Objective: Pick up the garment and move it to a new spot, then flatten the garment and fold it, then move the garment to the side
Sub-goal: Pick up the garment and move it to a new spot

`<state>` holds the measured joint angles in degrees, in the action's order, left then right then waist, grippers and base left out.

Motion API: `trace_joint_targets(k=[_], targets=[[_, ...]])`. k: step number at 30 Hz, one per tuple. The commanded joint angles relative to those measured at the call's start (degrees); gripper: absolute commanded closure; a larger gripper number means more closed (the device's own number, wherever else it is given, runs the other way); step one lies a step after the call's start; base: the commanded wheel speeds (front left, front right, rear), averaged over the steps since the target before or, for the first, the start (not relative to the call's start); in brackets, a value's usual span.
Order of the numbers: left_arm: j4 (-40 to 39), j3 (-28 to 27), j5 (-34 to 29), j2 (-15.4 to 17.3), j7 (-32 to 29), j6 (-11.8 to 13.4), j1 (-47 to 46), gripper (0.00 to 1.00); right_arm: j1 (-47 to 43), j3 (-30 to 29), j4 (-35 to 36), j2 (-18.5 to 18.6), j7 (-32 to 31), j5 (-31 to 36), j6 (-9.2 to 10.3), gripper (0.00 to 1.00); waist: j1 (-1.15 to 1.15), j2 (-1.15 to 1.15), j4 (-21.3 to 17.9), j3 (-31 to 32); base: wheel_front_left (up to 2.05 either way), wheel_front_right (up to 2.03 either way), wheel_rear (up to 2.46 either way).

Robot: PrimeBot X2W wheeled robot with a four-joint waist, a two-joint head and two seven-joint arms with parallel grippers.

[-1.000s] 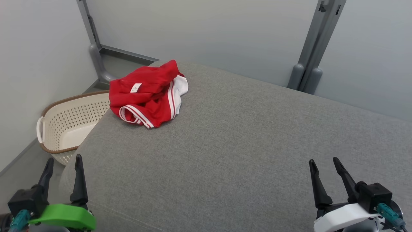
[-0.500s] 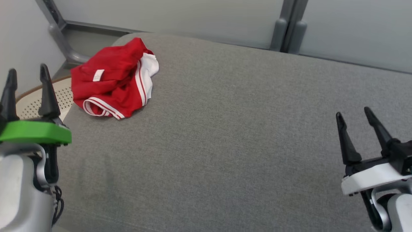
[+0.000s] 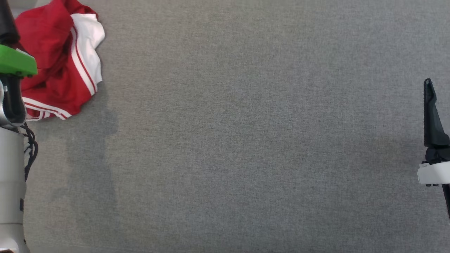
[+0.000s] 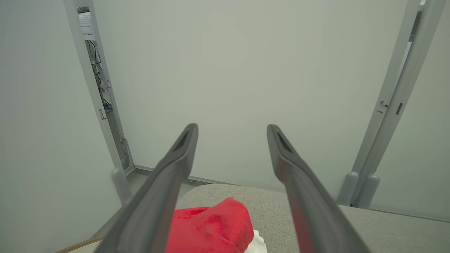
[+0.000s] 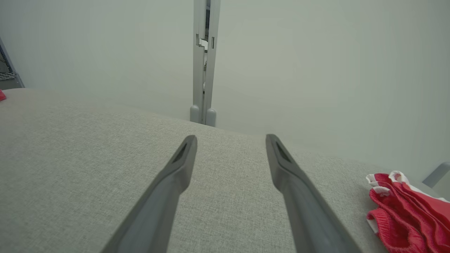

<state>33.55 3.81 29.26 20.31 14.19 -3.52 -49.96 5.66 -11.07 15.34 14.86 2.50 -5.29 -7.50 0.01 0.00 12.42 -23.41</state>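
Grey surface (image 3: 246, 140), pale walls (image 4: 228, 70) (red garment (image 3: 52, 45))

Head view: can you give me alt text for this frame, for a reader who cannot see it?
A crumpled red garment with white stripes lies at the upper left of a grey fabric surface, partly hidden by the left gripper and its green mount. One dark finger of the right gripper shows at the right edge.
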Motion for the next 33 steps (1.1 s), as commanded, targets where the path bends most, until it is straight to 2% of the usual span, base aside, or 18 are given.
trace_joint_targets(k=[1, 6, 12, 18, 22, 24, 25, 33], targets=[[1.93, -0.07, 0.76, 0.96, 0.16, -0.62, -2.08, 0.00, 0.35, -0.34, 1.19, -0.04, -0.38, 0.53, 0.01, 0.00, -0.01, 0.00, -4.79, -7.62, 0.00, 0.00, 0.00], [11.31, -0.91, 2.12, 2.25, -0.57, -1.64, -7.61, 0.00, 0.16, -1.51, 4.00, 0.12, -1.31, 0.91, 0.01, 0.00, -0.01, 0.00, -5.24, -10.13, 0.00, 0.00, 0.00], [22.06, 0.68, 2.69, 2.94, -4.15, -2.84, -10.71, 0.00, 0.33, -2.33, 5.69, 0.04, -1.92, 1.15, 0.01, 0.00, -0.01, 0.00, -5.07, -11.25, 0.00, 0.00, 0.00], [31.80, 2.27, 4.50, 2.04, -13.64, -3.54, -11.46, 0.00, 0.55, -2.11, 6.50, -0.11, -2.71, 1.47, 0.01, 0.00, -0.01, 0.00, -4.56, -11.33, 0.00, 0.00, 0.00], [34.81, 2.66, 5.63, 1.23, -16.73, -3.83, -11.75, 0.00, 0.67, -1.77, 6.73, -0.07, -3.11, 1.40, 0.01, 0.00, -0.01, 0.00, -4.30, -11.16, 0.00, 0.00, 0.00], [35.69, 2.70, 6.42, 1.18, -17.78, -3.87, -11.96, 0.78, 0.77, -1.48, 6.74, -0.02, -3.32, 1.32, 0.01, 0.00, -0.01, 0.00, -4.31, -11.00, 0.00, 0.00, 0.00], [35.95, 3.03, 6.35, 1.24, -18.10, -3.90, -11.87, 1.00, 0.83, -1.35, 6.66, -0.01, -3.44, 1.30, 0.01, 0.00, -0.01, 0.00, -4.38, -10.88, 0.00, 0.00, 0.00], [35.23, 4.66, 7.77, 2.49, -13.88, -4.05, -9.83, 1.00, 0.33, 0.00, 3.92, -1.25, -2.10, 0.51, 0.01, 0.00, -0.01, 0.00, -5.85, -6.80, 0.00, 0.00, 0.00]])
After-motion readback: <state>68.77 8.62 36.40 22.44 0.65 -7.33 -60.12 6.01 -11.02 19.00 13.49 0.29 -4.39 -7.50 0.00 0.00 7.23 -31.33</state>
